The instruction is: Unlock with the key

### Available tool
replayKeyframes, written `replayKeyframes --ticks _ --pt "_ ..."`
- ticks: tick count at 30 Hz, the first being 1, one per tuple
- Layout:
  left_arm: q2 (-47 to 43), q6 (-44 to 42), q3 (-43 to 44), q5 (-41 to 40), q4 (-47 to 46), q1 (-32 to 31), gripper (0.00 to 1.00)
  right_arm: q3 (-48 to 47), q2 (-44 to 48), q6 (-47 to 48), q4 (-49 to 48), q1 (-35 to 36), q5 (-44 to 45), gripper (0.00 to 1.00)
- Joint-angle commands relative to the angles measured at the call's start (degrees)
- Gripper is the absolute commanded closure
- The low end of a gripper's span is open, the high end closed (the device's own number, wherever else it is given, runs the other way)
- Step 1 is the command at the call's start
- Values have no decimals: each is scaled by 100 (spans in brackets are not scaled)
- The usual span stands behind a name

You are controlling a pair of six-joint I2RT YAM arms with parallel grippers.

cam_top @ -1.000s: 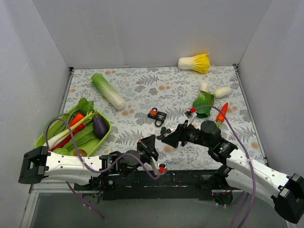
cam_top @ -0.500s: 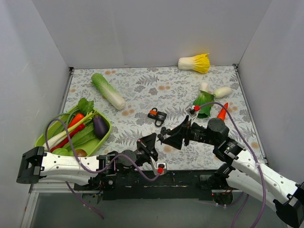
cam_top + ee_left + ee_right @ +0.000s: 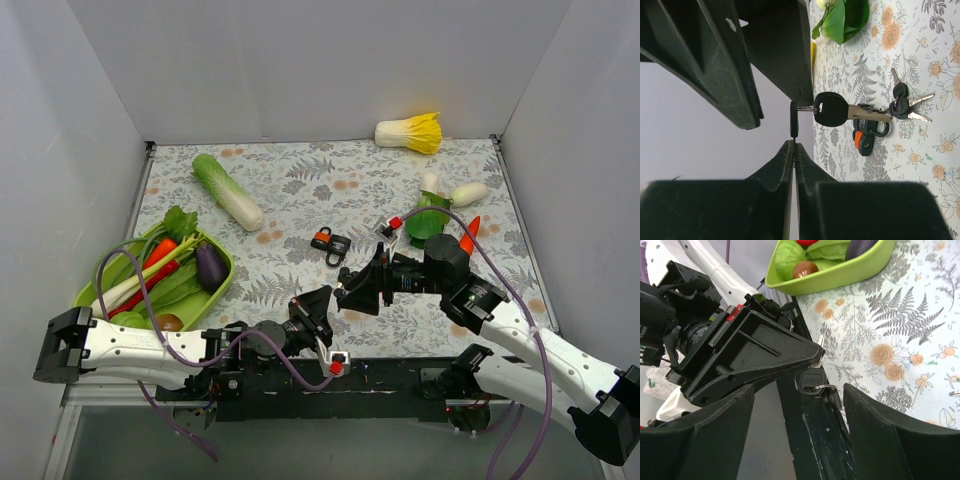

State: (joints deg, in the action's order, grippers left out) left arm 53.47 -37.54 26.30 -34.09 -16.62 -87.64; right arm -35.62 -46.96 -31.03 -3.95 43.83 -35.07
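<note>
My left gripper (image 3: 317, 301) is shut on a black-headed key (image 3: 812, 380), pinching it near the blade so the head sticks out past the fingertips. In the left wrist view this gripper (image 3: 794, 142) holds that key edge-on (image 3: 794, 119), and a second key (image 3: 830, 109) hangs from its ring. My right gripper (image 3: 353, 291) is open, its fingers on either side of the held key (image 3: 797, 390), not touching it. The black and orange padlock (image 3: 330, 241) lies on the table beyond, also in the left wrist view (image 3: 865, 136). Loose keys (image 3: 349, 274) lie near it.
A green tray (image 3: 218, 287) of vegetables sits at the left. A long cabbage (image 3: 227, 190), a yellow-leaved cabbage (image 3: 410, 132), bok choy (image 3: 428, 215), a carrot (image 3: 468, 236) and a white radish (image 3: 468, 193) lie around. Grey walls enclose three sides.
The right arm has lifted and swung its wrist left, bringing its open fingers around the tip of the left gripper. The left gripper has risen slightly with the key.
</note>
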Motion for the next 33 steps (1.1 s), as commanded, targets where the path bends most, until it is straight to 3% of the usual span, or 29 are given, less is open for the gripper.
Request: replayKeyframes --ticks 1,9,16,28,33 --pt "23 -113 261 -63 -131 -104 100 -279 -138 132 -45 -15 -343 21" --pt "93 -227 314 -107 -157 -184 100 -376 -296 114 -212 -24 -711 26" --pt "84 -289 208 -151 -262 -175 100 -245 -393 -158 -352 -24 -984 43" --pt "84 -474 24 -160 -596 -184 100 336 -586 -1318 -1820 -68 -1152 73" --pt "58 -535 -117 -169 -719 -184 100 467 -560 -1546 -2180 -129 -1151 95"
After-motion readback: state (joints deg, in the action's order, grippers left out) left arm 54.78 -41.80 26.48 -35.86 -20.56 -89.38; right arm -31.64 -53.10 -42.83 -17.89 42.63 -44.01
